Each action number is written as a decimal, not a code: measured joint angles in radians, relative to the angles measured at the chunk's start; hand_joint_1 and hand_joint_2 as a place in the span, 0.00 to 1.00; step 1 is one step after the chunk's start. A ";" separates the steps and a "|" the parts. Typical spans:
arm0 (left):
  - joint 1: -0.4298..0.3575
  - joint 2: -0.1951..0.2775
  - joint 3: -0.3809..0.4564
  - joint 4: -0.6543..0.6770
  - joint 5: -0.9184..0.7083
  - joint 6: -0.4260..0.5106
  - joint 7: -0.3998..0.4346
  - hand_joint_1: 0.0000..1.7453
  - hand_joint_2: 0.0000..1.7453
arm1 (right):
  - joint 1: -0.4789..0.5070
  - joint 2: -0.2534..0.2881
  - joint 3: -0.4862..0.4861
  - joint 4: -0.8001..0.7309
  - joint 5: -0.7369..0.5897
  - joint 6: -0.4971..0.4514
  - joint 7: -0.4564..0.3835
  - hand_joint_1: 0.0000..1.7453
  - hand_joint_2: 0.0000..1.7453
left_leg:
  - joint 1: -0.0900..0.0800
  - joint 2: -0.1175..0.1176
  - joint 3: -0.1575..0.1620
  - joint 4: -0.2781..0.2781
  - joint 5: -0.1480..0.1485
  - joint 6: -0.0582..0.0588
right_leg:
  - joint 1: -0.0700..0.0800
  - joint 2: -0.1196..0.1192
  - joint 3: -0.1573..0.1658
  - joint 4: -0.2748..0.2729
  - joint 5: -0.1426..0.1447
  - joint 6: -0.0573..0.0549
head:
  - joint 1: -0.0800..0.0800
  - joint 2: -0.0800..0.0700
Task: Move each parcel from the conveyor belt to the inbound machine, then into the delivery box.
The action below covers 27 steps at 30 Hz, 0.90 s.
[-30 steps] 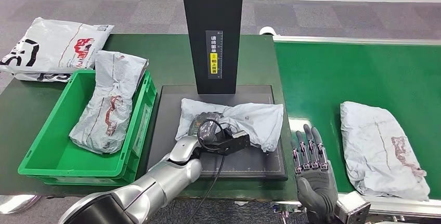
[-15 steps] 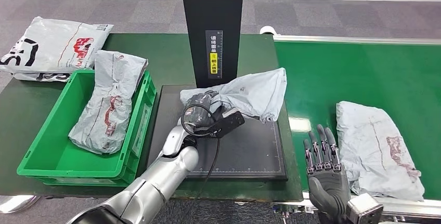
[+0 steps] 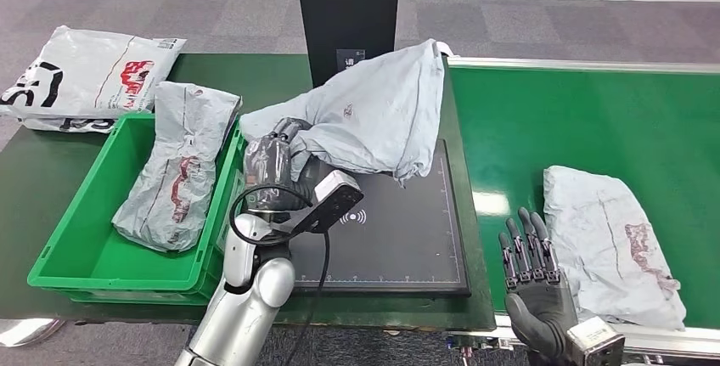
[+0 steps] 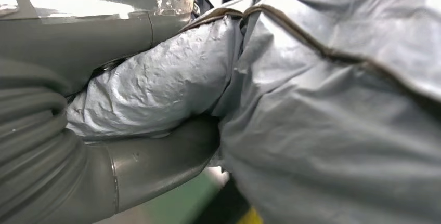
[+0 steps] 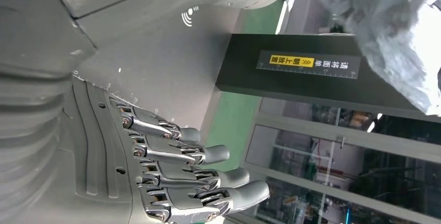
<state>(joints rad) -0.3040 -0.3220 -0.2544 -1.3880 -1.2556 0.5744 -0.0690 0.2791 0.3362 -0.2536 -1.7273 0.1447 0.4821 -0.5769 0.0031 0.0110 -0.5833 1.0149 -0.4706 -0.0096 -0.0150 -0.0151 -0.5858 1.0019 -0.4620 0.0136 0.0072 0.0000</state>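
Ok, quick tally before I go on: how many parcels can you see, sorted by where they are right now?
Held up by the left hand over the scanner plate: 1 grey parcel
In the green box: 1
On the table behind the box: 1
On the conveyor belt: 1
Total: 4 parcels

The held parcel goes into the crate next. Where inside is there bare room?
In the green plastic crate, bare floor shows along the left wall and near corner. A grey plastic-wrapped parcel crowds the right side, overhanging the far rim.
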 joint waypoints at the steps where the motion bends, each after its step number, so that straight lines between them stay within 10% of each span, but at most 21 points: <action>1: 0.010 0.003 0.006 -0.030 -0.059 0.032 0.029 1.00 1.00 | 0.000 0.000 0.000 0.000 0.003 0.000 0.000 0.00 1.00 | 0.000 0.000 0.000 0.000 0.000 0.000 | 0.000 0.000 0.000 0.000 0.000 0.000 | 0.000 0.000; 7: 0.072 0.024 0.040 -0.237 -0.286 0.123 0.166 1.00 1.00 | -0.009 0.000 0.000 0.002 0.021 -0.010 0.000 0.00 1.00 | 0.000 -0.001 0.000 0.000 0.000 0.000 | 0.000 0.000 0.000 0.000 0.000 0.000 | 0.000 0.000; 17: 0.089 0.040 0.057 -0.360 -0.309 0.123 0.165 1.00 1.00 | -0.020 0.000 0.000 0.002 0.021 -0.019 -0.001 0.00 1.00 | 0.000 -0.001 0.001 0.000 0.000 0.000 | 0.000 0.000 0.000 0.000 0.000 0.000 | 0.000 0.000; 22: 0.011 0.059 0.115 -0.343 -0.310 0.106 0.153 1.00 1.00 | -0.016 0.000 0.000 0.002 0.012 -0.019 -0.002 0.00 1.00 | 0.000 0.000 0.001 0.000 0.000 -0.001 | 0.000 0.000 0.000 0.000 0.000 0.000 | 0.000 0.000; 27: -0.099 0.143 0.147 -0.269 -0.312 0.034 0.318 1.00 1.00 | -0.017 0.000 0.000 0.002 0.011 -0.017 -0.002 0.00 1.00 | 0.001 0.000 0.002 0.000 0.001 -0.002 | 0.000 0.001 -0.001 0.001 0.000 -0.001 | 0.000 0.000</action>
<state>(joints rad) -0.4031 -0.1790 -0.1075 -1.6574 -1.5675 0.6079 0.2493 0.2619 0.3365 -0.2537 -1.7254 0.1558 0.4647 -0.5787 0.0036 0.0113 -0.5814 1.0151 -0.4691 -0.0116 -0.0145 -0.0143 -0.5871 1.0031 -0.4619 0.0128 0.0071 0.0000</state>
